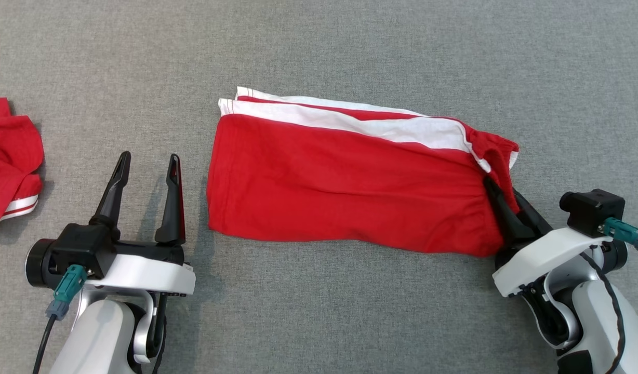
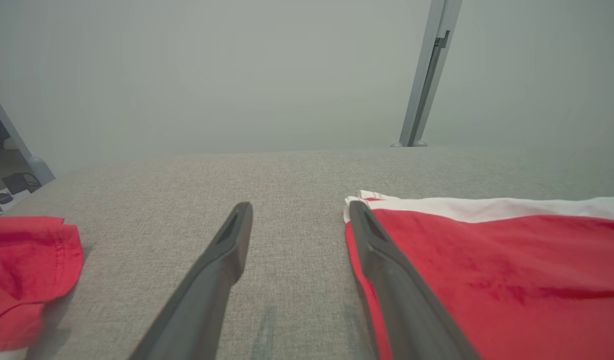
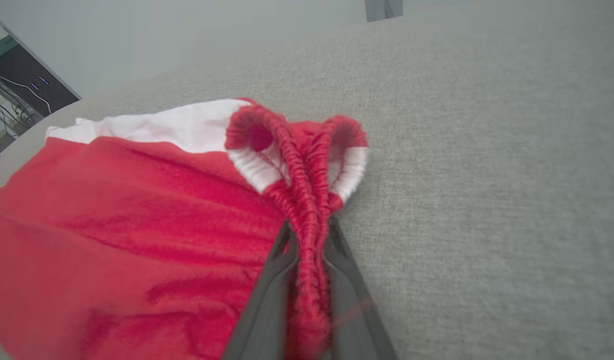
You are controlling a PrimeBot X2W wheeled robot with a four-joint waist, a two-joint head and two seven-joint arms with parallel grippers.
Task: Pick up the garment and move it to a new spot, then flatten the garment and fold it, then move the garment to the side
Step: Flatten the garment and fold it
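The garment (image 1: 350, 187) lies flat on the worktop (image 1: 319, 47). The right jaws are clamped on its waistband (image 3: 307, 200). The left jaws stand apart just beside its other end.

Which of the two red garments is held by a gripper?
The flat, folded garment with the white stripe, in the middle: the right gripper is shut on its elastic waistband. The crumpled garment at the far left lies untouched.
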